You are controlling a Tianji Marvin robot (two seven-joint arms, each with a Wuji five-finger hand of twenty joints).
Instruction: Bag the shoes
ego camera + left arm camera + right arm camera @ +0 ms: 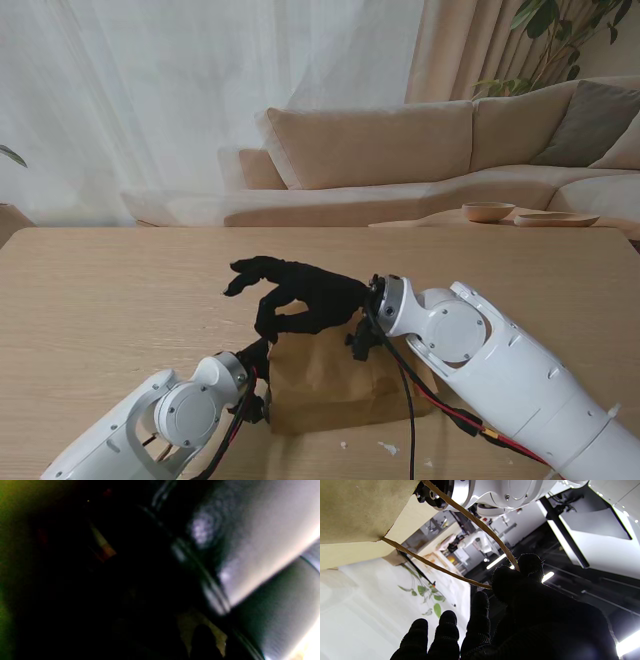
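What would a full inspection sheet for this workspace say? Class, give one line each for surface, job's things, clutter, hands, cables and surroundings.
Surface: light wooden table.
Job's things: brown paper bag near the front edge; its twine handle pinched by the right hand; black shoes inside the bag.
Clutter: small white scraps beside the bag.
Hands: right hand shut on the handle, other fingers spread; left hand against the bag's left side, grip unclear.
Cables: black and red cables along the right arm.
Surroundings: beige sofa, curtains, bowls on a low table.

Right hand (300, 295) over brown paper bag (335, 385); left hand (255, 375) at bag's edge.
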